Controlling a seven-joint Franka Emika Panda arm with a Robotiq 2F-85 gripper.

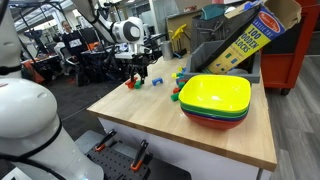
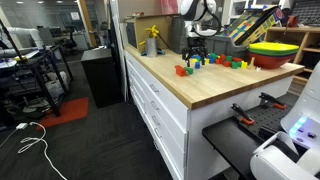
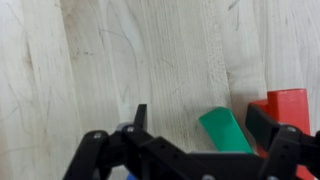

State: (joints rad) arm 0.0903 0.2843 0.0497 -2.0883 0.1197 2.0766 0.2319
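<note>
Black fingers (image 3: 140, 125) sit nearest in the wrist view: matte, angular, rising from the bottom edge. My gripper (image 3: 197, 120) stands wide, nothing between the jaws. The green block (image 3: 226, 130) lies in the gap, toward one finger; smooth paint, tilted. Just beside it is the red block (image 3: 287, 108), boxy, cut off by the frame edge. The blue block (image 3: 124, 128) only peeks from behind the opposite finger, shape unreadable. The table (image 3: 100, 60) is pale wood with long grain and fine scratches; bare wood runs from the blocks up to the top edge.

Exterior view: a white shell (image 1: 25, 120) is nearest, glossy and rounded, with black clamps (image 1: 120, 155) by the table's near edge. My gripper (image 1: 138, 68) hangs over the far corner, between the red block (image 1: 130, 84) and the blue block (image 1: 156, 81); green is right beside the red one. The red block is near the table edge. The bowls (image 1: 215, 100) are stacked, glossy plastic squares with rounded corners, yellow on top, well apart from me with open wood between. A cardboard box (image 1: 245, 45) leans behind them.

Exterior view from the aisle: the shell (image 2: 290, 150) is again nearest. White flat drawers (image 2: 160, 105) sit under the table's straight edge. My gripper (image 2: 197, 47) hangs wide above the blocks, with the red block (image 2: 181, 70) closest to that edge and the bowls (image 2: 275, 52) at the far end.
</note>
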